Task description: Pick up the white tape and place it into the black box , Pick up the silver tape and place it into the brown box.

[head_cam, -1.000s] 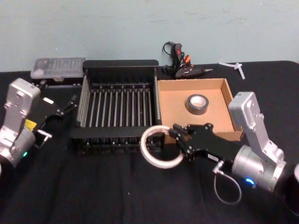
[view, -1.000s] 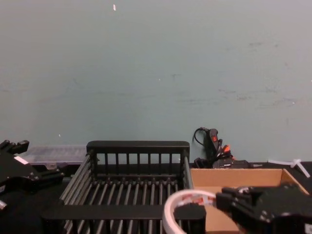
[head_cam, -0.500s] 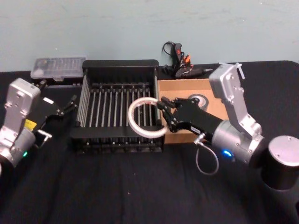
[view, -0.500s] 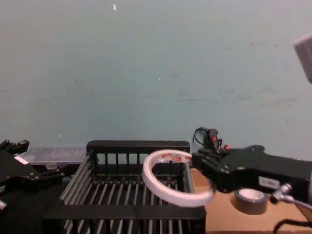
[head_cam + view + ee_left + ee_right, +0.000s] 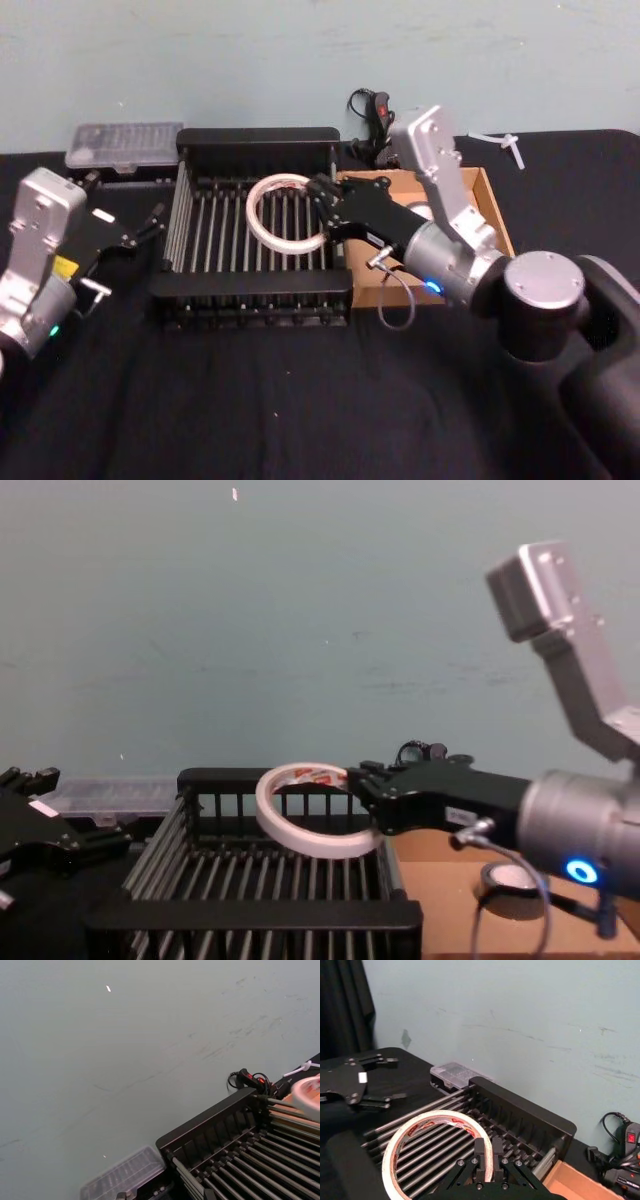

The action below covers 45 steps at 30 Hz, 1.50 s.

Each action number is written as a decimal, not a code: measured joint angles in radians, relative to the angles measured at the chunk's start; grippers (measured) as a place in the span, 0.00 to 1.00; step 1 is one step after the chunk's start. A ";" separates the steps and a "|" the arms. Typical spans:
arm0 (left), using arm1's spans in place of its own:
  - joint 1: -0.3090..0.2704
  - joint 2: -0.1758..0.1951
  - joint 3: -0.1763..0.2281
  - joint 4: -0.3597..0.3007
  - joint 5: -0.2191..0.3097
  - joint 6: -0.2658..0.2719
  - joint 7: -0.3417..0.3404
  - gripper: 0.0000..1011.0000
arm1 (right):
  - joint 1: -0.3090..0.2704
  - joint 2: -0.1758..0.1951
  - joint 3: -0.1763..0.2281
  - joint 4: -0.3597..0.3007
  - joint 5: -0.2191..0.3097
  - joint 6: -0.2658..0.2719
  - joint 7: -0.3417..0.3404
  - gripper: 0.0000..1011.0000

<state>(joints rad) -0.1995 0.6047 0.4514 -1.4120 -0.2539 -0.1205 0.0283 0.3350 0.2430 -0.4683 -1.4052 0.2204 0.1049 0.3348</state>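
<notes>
Right gripper (image 5: pixel 322 205) reaching over the black box (image 5: pixel 255 139) from the 3 o'clock side, fingers (image 5: pixel 486 1152) clamped together on the near rim of the white tape (image 5: pixel 284 213). Ring held aloft and level above the slatted floor of the crate, toward its 3 o'clock half, clear of the bars and rims; red print on the inner core plain in the right wrist view. From the chest view, the ring (image 5: pixel 310 824) hanging a little above the crate's top rail (image 5: pixel 283 777), tilted slightly down toward the camera.

Silver tape (image 5: pixel 510 888) lying flat inside the brown box (image 5: pixel 492 203), partly hidden behind the right arm in the head view. Brown box set touching the black box's 3 o'clock wall on the black-covered bench (image 5: pixel 240 400).

Left gripper (image 5: pixel 128 236) parked at 9 o'clock of the crate, near it, low over the bench, fingers spread apart and gripping nothing.

Clear plastic case (image 5: pixel 124 143) at 10 o'clock of the crate, against the wall. Black glue gun with orange trim (image 5: pixel 378 122) and coiled cable at 12 o'clock of the brown box. Small white piece (image 5: pixel 498 143) on the bench at 1 o'clock of the brown box.
</notes>
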 joint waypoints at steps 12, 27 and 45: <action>0.000 0.000 0.000 0.000 0.000 0.000 0.000 0.99 | 0.105 -0.117 -0.005 0.225 -0.057 -0.020 -0.040 0.09; 0.000 0.000 0.000 0.000 0.000 0.000 0.000 0.99 | 0.134 -0.160 0.006 0.303 -0.096 -0.022 -0.059 0.09; 0.000 0.000 0.000 0.000 0.000 0.000 0.000 0.99 | 0.133 -0.158 0.006 0.301 -0.092 -0.022 -0.055 0.36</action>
<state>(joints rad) -0.1995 0.6047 0.4514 -1.4120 -0.2539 -0.1205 0.0283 0.4683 0.0850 -0.4623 -1.1043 0.1283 0.0828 0.2797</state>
